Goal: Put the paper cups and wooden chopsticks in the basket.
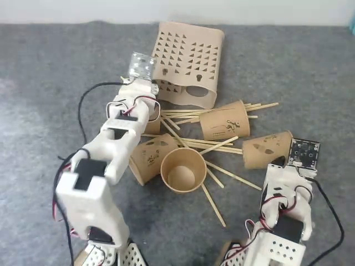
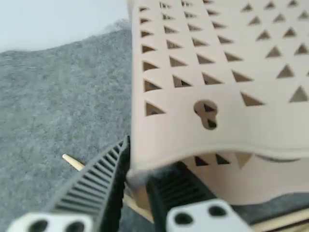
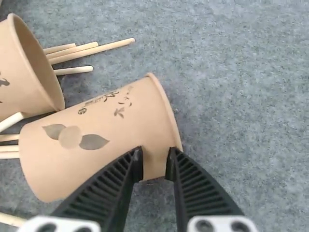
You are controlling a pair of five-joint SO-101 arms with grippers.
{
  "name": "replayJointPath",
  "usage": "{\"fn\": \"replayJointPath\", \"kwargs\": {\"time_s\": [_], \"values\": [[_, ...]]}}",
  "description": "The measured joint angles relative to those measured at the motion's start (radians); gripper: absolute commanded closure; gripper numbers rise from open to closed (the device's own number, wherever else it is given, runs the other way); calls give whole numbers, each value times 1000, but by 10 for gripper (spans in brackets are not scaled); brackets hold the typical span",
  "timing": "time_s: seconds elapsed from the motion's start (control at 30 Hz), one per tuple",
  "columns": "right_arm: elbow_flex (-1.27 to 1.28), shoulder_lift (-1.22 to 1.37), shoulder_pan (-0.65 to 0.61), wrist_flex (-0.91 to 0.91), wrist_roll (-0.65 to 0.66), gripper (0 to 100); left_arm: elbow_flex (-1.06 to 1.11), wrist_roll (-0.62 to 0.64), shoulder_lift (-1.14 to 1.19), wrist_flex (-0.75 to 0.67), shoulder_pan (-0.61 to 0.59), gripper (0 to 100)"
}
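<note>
Basket: the basket (image 1: 188, 55) lies on its side at the far middle of the grey surface (image 1: 55, 66). Its long axis runs away from the arms, and its mouth faces the pile of cups.
Left tool: the left tool (image 2: 140, 164) is at the basket's near corner, pinching the basket wall at the mouth. One finger is outside and the other sits just inside the rim.
Right tool: the right tool (image 3: 154, 157) is slightly spread with a slim gap. Its tips sit over the wall of the nearest cup (image 3: 96, 145), just by the rim. Nothing shows clamped between them.
Nearest cup: it lies on its side, long axis across the surface. Its rim points toward the right arm and its base toward the pile.
Second cup: the second cup (image 1: 224, 122) is on its side, resting over chopsticks near the basket mouth.
Open cup: the open cup (image 1: 183, 169) has its mouth turned up toward the high camera, in the middle of the pile.
Hidden: a fourth cup (image 1: 147, 158) on its side is partly covered by the left arm. Another cup-coloured shape behind that arm is too covered to make out.
Chopsticks: the chopsticks (image 1: 233, 176) are strewn under and between the cups. Most lie roughly across the surface, and a few are angled toward the arms.
</note>
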Motion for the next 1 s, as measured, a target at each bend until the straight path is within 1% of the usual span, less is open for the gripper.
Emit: {"fn": "replayJointPath", "kwargs": {"time_s": [0.07, 0.13, 0.17, 0.23, 0.3, 0.4, 0.53, 0.73, 0.8, 0.9, 1.0], "values": [[0, 0, 0, 0, 0, 911, 35, 49, -81, 8, 0, 990], [0, 0, 0, 0, 0, 911, 38, 107, -172, 80, 0, 991], [0, 0, 0, 0, 0, 911, 34, 138, -216, 141, 0, 991], [0, 0, 0, 0, 0, 911, -9, 184, -284, 292, 0, 991], [0, 0, 0, 0, 0, 911, -91, 203, -321, 466, 0, 991], [0, 0, 0, 0, 0, 911, -255, 219, -334, 735, 9, 991], [0, 0, 0, 0, 0, 911, -488, 215, -327, 1019, 15, 991], [0, 0, -18, -2, 35, 913, -890, 218, -152, 1339, 18, 990], [0, 0, -18, -2, 41, 912, -1042, 249, -61, 1439, 18, 990], [0, 0, -18, -2, 44, 912, -1289, 284, 94, 1571, 17, 990], [0, 0, -18, -2, 44, 912, -1547, 307, 267, 1669, 17, 989]]}}
